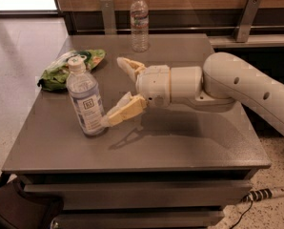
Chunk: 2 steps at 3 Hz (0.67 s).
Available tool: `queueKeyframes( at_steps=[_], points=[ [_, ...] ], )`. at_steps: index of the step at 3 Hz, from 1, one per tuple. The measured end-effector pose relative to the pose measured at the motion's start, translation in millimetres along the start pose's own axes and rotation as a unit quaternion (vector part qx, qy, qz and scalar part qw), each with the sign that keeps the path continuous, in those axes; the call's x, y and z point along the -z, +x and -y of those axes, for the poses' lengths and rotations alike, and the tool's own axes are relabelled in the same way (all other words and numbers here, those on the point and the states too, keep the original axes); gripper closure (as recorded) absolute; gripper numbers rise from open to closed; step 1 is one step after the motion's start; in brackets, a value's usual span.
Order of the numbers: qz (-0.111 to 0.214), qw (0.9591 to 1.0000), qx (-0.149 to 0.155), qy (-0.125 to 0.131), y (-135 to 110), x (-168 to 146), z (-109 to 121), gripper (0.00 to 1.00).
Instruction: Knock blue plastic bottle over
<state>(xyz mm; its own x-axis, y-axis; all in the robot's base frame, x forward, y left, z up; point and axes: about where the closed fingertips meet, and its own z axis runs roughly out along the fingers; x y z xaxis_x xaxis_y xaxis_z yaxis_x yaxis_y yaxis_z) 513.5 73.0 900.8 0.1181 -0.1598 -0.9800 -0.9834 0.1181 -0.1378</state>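
The blue plastic bottle (86,99) stands on the grey table (180,142) at the front left. It leans slightly and has a white cap and a white-and-blue label with a small dark square logo. My gripper (114,90) reaches in from the right, open, with its yellowish fingers spread. The lower fingertip (111,119) touches the bottle's lower right side. The upper finger (127,66) points away behind the bottle.
A slimmer clear bottle (139,22) stands at the table's back edge. A green chip bag (68,67) lies at the left, just behind the blue bottle. A wooden wall with metal brackets runs behind. A power strip (266,193) lies on the floor at right.
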Motion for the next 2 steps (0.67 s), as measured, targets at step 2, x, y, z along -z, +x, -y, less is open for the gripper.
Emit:
queueKeyframes(
  at_steps=[2],
  points=[
    [0.037, 0.998, -0.005, -0.05, -0.7, -42.7, -27.8, 0.0]
  ],
)
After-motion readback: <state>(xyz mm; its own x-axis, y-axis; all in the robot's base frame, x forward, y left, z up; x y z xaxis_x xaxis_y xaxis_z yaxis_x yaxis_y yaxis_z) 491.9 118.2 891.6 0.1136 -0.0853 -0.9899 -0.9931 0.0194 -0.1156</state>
